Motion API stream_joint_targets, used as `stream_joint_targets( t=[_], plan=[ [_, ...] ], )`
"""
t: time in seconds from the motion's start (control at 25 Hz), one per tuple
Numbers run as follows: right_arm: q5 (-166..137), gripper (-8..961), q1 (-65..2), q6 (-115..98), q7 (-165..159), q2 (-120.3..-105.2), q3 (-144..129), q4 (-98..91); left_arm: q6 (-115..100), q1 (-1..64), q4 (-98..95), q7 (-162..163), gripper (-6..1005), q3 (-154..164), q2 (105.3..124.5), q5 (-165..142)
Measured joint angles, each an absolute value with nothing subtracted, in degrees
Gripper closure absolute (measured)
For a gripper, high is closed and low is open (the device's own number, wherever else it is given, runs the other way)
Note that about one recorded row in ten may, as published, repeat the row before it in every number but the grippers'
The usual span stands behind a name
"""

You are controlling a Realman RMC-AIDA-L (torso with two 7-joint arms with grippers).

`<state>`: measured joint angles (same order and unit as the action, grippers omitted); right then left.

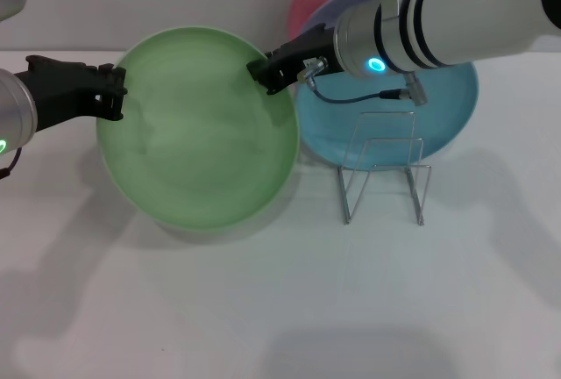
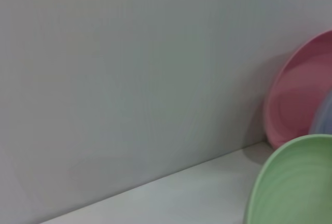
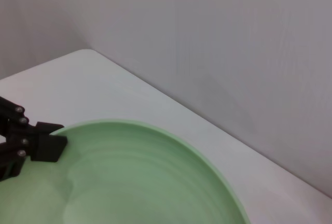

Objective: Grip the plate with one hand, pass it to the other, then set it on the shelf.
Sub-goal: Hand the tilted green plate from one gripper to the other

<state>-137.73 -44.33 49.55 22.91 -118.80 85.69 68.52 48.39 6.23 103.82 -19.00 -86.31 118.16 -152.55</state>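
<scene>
The light-green plate (image 1: 197,133) hangs level above the white table, casting a shadow under it. My left gripper (image 1: 114,94), on the silver and black arm, is shut on its left rim; it also shows in the right wrist view (image 3: 49,146), clamped on the plate's edge (image 3: 145,177). My right gripper (image 1: 263,74), on the white black-banded arm, sits at the plate's right rim. The left wrist view shows only a part of the plate (image 2: 295,182). The wire shelf (image 1: 383,168) stands empty on the table, to the right of the plate.
A turquoise-blue plate (image 1: 447,107) lies behind the rack, under my right arm. A pink plate (image 1: 307,2) and a lavender plate (image 1: 337,6) lean against the back wall; the pink one also shows in the left wrist view (image 2: 295,99).
</scene>
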Motion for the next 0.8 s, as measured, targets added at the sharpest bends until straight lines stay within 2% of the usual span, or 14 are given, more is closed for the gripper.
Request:
stream_joint_targets(
  t=[0.16,0.32,0.56,0.8],
  plan=[
    [-137.7,866,-43.9,49.5,23.3,-118.83,85.5,69.3,48.5,6.1,104.6,-19.4,954,-85.8,118.22,-152.4],
    [-137.7,867,-43.4,49.5,23.3,-118.84,85.2,70.2,48.4,5.3,105.7,-19.6,950,-85.2,118.16,-152.4],
    [-138.2,893,-42.3,49.3,23.4,-118.92,84.6,71.9,48.3,4.2,107.5,-20.2,780,-84.7,118.18,-152.3],
    [-139.2,906,-40.8,49.2,23.4,-118.94,84.0,74.0,48.3,3.2,108.9,-21.0,525,-84.4,118.14,-152.4]
  ],
)
